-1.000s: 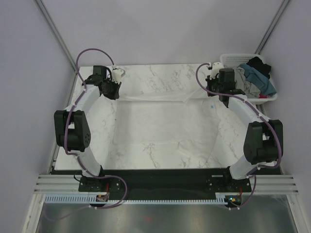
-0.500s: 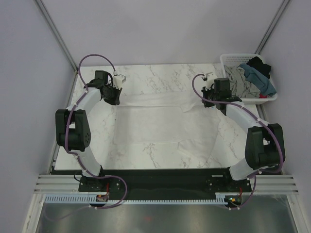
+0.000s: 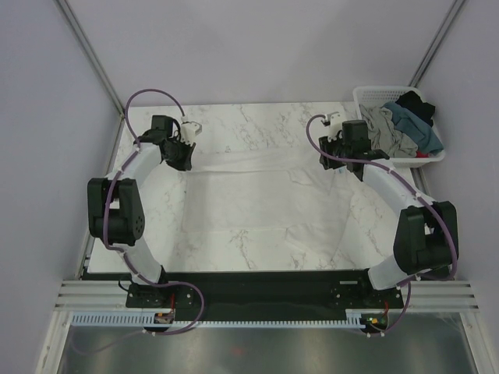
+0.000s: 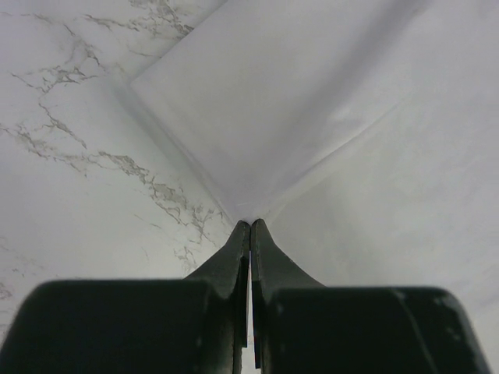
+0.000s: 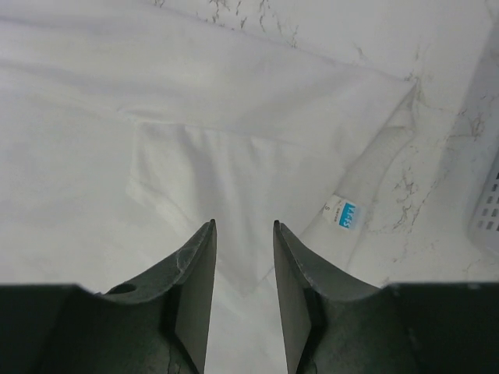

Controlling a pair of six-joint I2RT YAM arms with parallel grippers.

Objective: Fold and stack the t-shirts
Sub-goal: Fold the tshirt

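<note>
A large white t-shirt (image 3: 265,202) lies spread flat over the middle of the marble table. My left gripper (image 3: 185,160) is at its far left corner, jaws shut on a pinch of the white fabric (image 4: 250,222), which fans out tight from the tips. At the far right corner my right gripper (image 3: 331,161) hovers with jaws open (image 5: 244,224) and nothing between them. The shirt (image 5: 234,101) lies loose beneath it, and its blue size label (image 5: 341,213) shows. Grey (image 3: 386,128), teal-blue (image 3: 419,128) and black (image 3: 413,103) t-shirts lie heaped in the basket.
The white lattice basket (image 3: 366,94) stands at the table's far right corner, close to my right gripper; its wall (image 5: 487,195) shows at the right edge of the right wrist view. Bare marble (image 3: 265,121) lies beyond the shirt's far edge.
My right gripper swung left, away from the basket, and opened, letting go of the shirt's far right corner. The left gripper shifted slightly and stays shut on its corner.
</note>
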